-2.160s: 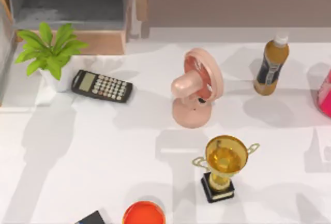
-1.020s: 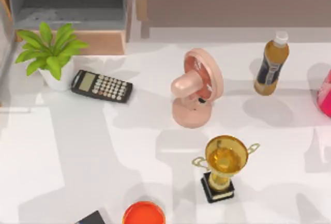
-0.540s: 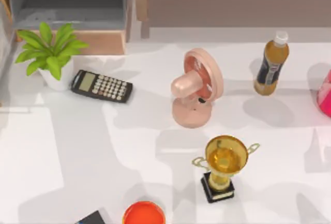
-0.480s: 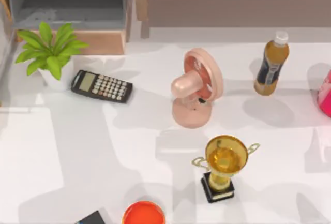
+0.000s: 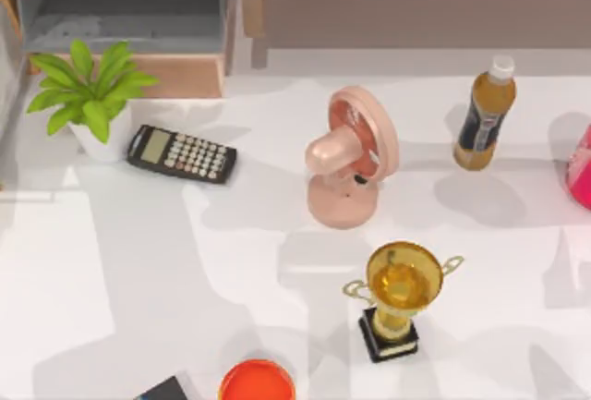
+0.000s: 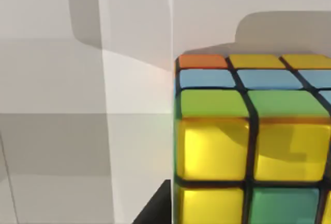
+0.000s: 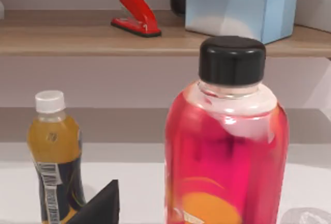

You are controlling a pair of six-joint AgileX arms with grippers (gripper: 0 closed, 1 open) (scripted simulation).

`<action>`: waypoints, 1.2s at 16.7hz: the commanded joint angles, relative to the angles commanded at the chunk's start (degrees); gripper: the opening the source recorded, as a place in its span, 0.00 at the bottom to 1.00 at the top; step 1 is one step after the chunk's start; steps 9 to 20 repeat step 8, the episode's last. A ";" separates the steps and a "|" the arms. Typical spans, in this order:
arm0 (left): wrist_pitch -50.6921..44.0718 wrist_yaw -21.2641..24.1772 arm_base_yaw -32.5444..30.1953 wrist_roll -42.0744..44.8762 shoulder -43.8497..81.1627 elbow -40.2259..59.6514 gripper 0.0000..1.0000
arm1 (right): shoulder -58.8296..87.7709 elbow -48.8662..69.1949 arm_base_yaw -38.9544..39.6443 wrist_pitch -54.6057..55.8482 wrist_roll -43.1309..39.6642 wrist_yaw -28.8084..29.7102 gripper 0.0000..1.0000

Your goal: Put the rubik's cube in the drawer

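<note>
Nothing on the worktop [image 5: 231, 261] has shifted, rubik's cube [image 6: 253, 141] close before left wrist, pink fan [image 5: 349, 155] and trophy [image 5: 399, 296] mid-worktop, drawer [image 5: 129, 21] open far left, gripper states cannot be told.

- The top view is bright and evenly lit; the white counter [image 5: 138, 308] carries broad, soft-edged grey shadow bands crossing it, with paler lit patches between.
- The pink fan [image 5: 351, 155], the trophy [image 5: 399, 294] and the orange-drink bottle [image 5: 484, 115] each lie among these soft shadows.
- The drawer [image 5: 129, 12] interior is dimmer than the counter.
- In the left wrist view the rubik's cube [image 6: 253, 141] shows glossy sheen on its yellow tiles and a shadow on the counter behind.
- In the right wrist view the red bottle [image 7: 225, 141] has white highlights at its shoulder.
</note>
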 joint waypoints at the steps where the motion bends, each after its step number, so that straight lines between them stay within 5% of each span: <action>1: 0.00 0.00 0.00 0.00 0.00 0.00 0.90 | 0.00 0.00 0.00 0.00 0.00 0.00 1.00; 3: 0.00 0.00 0.00 0.00 0.00 0.00 1.00 | 0.00 0.00 0.00 0.00 0.00 0.00 1.00; 20: 0.00 0.00 0.00 0.00 0.00 0.00 1.00 | 0.00 0.00 0.00 0.00 0.00 0.00 1.00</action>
